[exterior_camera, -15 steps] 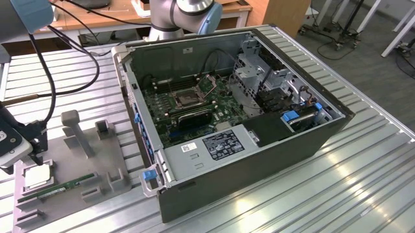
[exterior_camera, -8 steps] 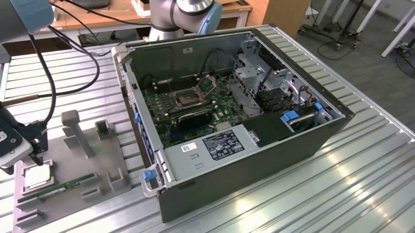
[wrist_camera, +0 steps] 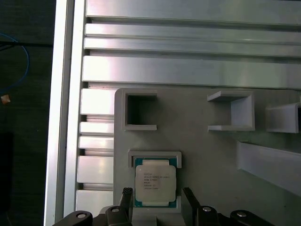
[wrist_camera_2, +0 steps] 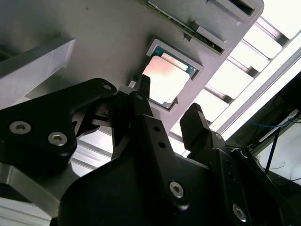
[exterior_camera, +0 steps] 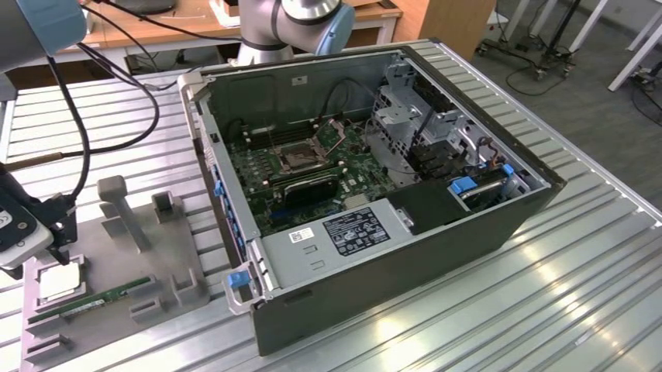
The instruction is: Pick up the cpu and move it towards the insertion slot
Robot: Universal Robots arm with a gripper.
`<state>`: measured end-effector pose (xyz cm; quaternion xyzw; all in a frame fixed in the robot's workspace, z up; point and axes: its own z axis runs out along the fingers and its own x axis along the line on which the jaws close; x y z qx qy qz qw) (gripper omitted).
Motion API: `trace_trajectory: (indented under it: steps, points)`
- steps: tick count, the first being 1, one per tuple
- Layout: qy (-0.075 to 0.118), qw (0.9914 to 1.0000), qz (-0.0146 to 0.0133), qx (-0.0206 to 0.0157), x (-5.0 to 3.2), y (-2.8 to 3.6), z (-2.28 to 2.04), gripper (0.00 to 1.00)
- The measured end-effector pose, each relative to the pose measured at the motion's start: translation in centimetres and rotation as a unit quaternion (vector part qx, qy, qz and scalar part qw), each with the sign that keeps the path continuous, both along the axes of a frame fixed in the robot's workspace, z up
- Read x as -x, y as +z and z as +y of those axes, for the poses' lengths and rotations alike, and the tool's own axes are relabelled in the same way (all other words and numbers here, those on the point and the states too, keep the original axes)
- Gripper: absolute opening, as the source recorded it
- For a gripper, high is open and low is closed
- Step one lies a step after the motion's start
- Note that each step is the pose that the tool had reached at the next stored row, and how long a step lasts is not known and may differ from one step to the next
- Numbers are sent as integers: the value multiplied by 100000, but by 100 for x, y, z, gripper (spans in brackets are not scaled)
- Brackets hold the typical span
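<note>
The cpu [wrist_camera: 155,182] lies flat in a square recess of the grey tray [wrist_camera: 211,155], its silvery face up. In the exterior view the cpu [exterior_camera: 60,283] is at the tray's near-left corner, with my gripper [exterior_camera: 62,254] just above it. In both wrist views my gripper [wrist_camera: 156,200] is open, and its two black fingertips [wrist_camera_2: 143,87] straddle the chip's near edge without holding it. The cpu [wrist_camera_2: 167,80] shows bright beyond my gripper [wrist_camera_2: 169,101]. The insertion slot [exterior_camera: 300,157] is the metal-framed socket on the green board inside the open computer case, near the exterior view's middle.
A thin green memory stick [exterior_camera: 91,301] lies on the grey tray [exterior_camera: 135,256] beside the cpu. Upright grey tray posts [exterior_camera: 116,205] stand behind it. The open computer case [exterior_camera: 414,232] has tall walls, with drive cages and cables inside. The ribbed metal table [exterior_camera: 579,294] surrounds everything.
</note>
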<state>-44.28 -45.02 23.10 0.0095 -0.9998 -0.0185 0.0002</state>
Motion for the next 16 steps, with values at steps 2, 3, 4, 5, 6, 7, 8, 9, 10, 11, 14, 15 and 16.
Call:
trace_trajectory:
  steps: [2,3,4,5,6,7,8,9,10,11,14,15,16]
  points:
    - [0,100000,-1,0,0,0,0,53]
    - [1,100000,-2,1,0,0,0,53]
    - [2,100000,0,2,0,0,0,53]
    - [1,100000,-3,0,0,-1,0,53]
    - [1,100000,-16,-11,0,-6,0,53]
    - [2,100000,-21,-12,-1,-13,0,53]
    - [1,100000,-5,-3,0,-20,0,53]
    - [1,100000,-4,-1,0,-31,0,53]
    - [-1,100000,-7,-4,0,-43,0,53]
    - [3,100000,-8,-4,0,-55,0,53]
    - [2,100000,-3,-2,0,-86,0,53]
    - [3,100000,-4,-1,0,-94,0,53]
    - [1,100000,-3,-1,0,-101,0,53]
